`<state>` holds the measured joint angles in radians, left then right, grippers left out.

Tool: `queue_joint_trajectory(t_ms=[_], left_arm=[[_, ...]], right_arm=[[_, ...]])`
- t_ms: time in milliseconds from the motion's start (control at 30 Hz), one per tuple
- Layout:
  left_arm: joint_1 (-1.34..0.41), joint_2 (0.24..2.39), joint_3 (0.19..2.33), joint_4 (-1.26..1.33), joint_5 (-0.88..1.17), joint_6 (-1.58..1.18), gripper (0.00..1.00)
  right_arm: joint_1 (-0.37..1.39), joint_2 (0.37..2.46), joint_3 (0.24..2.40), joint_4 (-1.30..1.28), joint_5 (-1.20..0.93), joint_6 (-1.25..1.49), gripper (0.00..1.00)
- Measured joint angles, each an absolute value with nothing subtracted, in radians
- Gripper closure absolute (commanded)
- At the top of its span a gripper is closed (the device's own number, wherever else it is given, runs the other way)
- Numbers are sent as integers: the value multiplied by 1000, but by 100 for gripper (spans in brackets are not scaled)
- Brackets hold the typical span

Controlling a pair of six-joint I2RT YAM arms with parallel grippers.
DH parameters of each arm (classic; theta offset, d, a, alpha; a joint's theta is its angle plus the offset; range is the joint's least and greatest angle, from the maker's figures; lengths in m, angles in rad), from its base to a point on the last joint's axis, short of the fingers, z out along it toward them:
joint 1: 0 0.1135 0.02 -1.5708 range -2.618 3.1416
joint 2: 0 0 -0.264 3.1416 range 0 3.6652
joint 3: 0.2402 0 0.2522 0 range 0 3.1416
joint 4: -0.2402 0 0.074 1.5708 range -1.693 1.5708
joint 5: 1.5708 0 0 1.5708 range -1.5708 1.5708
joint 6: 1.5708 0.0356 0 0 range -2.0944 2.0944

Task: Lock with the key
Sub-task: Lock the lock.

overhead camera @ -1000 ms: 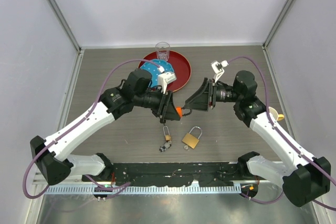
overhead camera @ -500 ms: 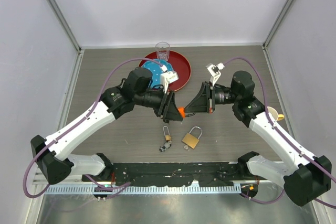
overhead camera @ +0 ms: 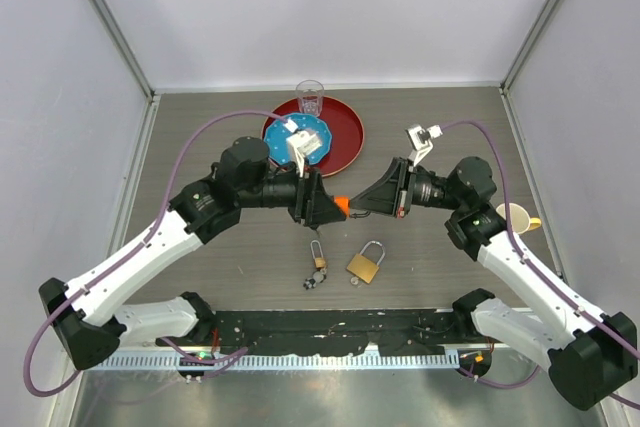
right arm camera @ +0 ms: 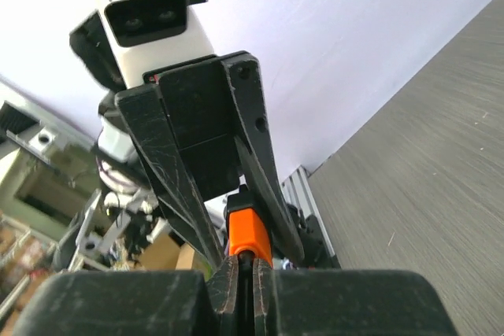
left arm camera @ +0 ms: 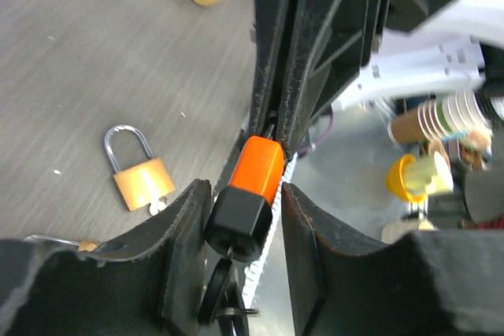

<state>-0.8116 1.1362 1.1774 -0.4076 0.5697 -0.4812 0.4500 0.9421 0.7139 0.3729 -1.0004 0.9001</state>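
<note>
Held aloft between both arms, well above the table [overhead camera: 200, 137] — orange-and-black lock [left arm camera: 250, 194] being released by the left gripper [left arm camera: 244, 218], right gripper [right arm camera: 253, 269] pinched tight on its orange end. Likely small, light, rigid and slick — best squeezed on flat sides, firmly, against twisting.

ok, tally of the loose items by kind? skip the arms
Brass padlocks: 2
Cups: 2
Plates: 2
Orange-and-black item, held mid-air: 1
Total: 7
</note>
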Motion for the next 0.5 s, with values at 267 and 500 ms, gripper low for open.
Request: queue_joint_trajectory(t_ms=[267, 500], left_arm=[[-786, 1079, 1130, -270, 451, -554, 39], [-786, 1073, 1114, -184, 449, -591, 30]], right_arm=[[443, 930, 605, 558, -856, 1134, 98], [441, 930, 594, 628, -796, 1230, 98]])
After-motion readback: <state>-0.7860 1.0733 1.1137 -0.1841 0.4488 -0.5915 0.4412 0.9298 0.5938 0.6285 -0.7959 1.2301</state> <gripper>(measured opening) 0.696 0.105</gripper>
